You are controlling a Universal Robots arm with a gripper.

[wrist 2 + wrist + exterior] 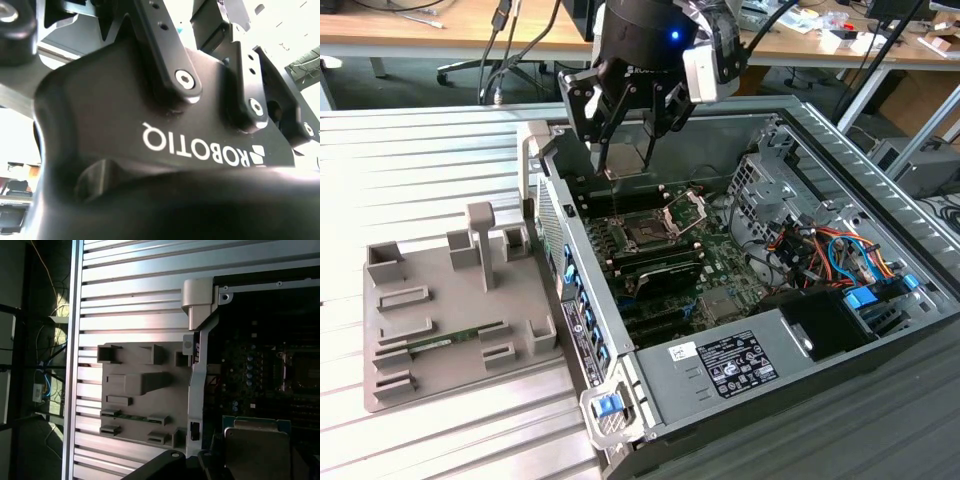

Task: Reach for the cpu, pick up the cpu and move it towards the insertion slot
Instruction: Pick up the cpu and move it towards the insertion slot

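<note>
Gripper point(629, 168) pinched the cpu point(257, 446) above the open computer case point(880, 330).
Pickup looked done; the insertion slot point(646, 236) sat below the gripper, slightly off to one side, so the cpu was not yet over it.

A: What does the cpu point(256, 452) look like?

B: In the first wrist view it is 1 flat square chip with a dull silver top and a thin greenish rim. Its face is to the camera. It looms close over the board point(250, 375), apart from the slot point(299, 371).

A: And the slot?

B: A dark square socket, empty, lying flat on the board. In the exterior view its silver frame point(685, 212) stands tilted open just beside it.
</note>
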